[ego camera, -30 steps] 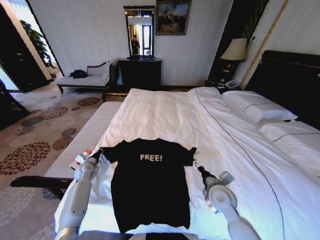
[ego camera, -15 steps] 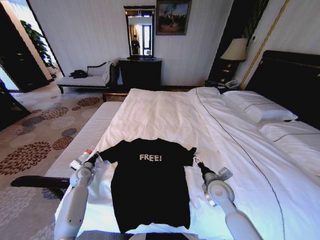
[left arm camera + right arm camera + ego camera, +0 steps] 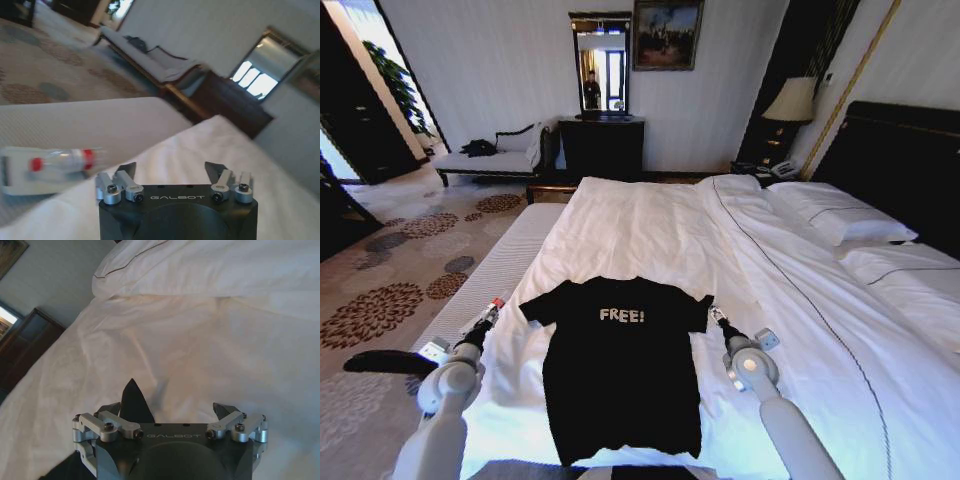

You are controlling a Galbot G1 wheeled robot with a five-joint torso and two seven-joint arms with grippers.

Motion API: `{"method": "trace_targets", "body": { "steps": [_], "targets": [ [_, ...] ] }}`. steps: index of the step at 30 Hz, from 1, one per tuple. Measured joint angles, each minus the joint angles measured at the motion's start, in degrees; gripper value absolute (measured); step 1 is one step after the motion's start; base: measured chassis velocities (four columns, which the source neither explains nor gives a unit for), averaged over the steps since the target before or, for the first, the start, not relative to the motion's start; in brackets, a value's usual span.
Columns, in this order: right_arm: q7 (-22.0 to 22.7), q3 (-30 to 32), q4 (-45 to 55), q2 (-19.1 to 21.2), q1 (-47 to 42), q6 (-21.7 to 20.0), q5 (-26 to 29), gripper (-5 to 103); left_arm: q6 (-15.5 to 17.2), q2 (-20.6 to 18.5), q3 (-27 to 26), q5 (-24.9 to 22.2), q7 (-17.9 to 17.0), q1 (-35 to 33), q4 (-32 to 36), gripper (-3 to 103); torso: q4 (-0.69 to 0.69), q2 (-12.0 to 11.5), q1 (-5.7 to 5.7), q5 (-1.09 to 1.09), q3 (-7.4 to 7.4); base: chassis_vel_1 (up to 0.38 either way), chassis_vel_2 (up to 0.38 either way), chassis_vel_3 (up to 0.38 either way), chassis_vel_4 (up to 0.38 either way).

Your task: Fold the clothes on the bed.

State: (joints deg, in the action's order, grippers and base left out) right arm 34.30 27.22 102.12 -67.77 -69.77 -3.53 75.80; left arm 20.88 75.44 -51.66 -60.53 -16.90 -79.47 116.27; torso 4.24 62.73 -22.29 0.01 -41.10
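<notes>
Black T-shirt (image 3: 620,370): being displayed flat on the white bed (image 3: 650,230), long axis running toward the robot. Left gripper (image 3: 485,318) is opening just outside one sleeve; right gripper (image 3: 717,318), spread, nearer the other. Patterned carpet (image 3: 390,270) is lying leftward.

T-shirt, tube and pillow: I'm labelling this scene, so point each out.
T-shirt (image 3: 620,385), head view, lower front.
Tube (image 3: 60,161), left wrist view, clear body.
Pillow (image 3: 835,215), head view, top face.

We see the black T-shirt (image 3: 620,365) (white "FREE!" lettering up) spread flat, unfolded, on the white bed (image 3: 650,230).
</notes>
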Motion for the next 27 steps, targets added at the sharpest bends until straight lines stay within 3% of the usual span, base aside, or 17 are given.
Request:
{"method": "trace_targets", "body": {
  "steps": [5, 10, 23, 27],
  "targets": [
    [-1.34, -0.12, -1.59, -1.15, 0.29, 1.03, 2.28, 100, 0.94, 3.44, -1.42, -4.53, -1.02, -3.99, 13.28, 98, -0.05, 0.00, -0.01, 0.00, 0.00, 0.000, 0.000, 0.000, 0.000],
    [-1.68, -0.69, -1.32, -3.40, -1.33, 1.63, 2.48, 100, 1.58, 5.42, -3.04, -8.26, -2.44, -5.87, 20.03, 100, -0.03, 0.00, 0.00, 0.00, 0.00, 0.000, 0.000, 0.000, 0.000],
    [-2.30, -2.18, -0.83, -7.21, -2.20, 4.01, 4.57, 101, 2.06, 7.96, -4.88, -15.12, -4.84, -7.46, 27.13, 100, -0.03, 0.00, 0.00, 0.01, 0.00, 0.000, 0.000, 0.000, 0.000],
    [-3.47, -2.21, -0.94, -7.51, -1.26, 5.15, 5.81, 90, 2.50, 8.62, -4.35, -15.18, -5.17, -7.74, 27.50, 100, -0.04, 0.00, 0.00, -0.01, -0.01, 0.000, 0.000, 0.000, 0.000]
  ]
}}
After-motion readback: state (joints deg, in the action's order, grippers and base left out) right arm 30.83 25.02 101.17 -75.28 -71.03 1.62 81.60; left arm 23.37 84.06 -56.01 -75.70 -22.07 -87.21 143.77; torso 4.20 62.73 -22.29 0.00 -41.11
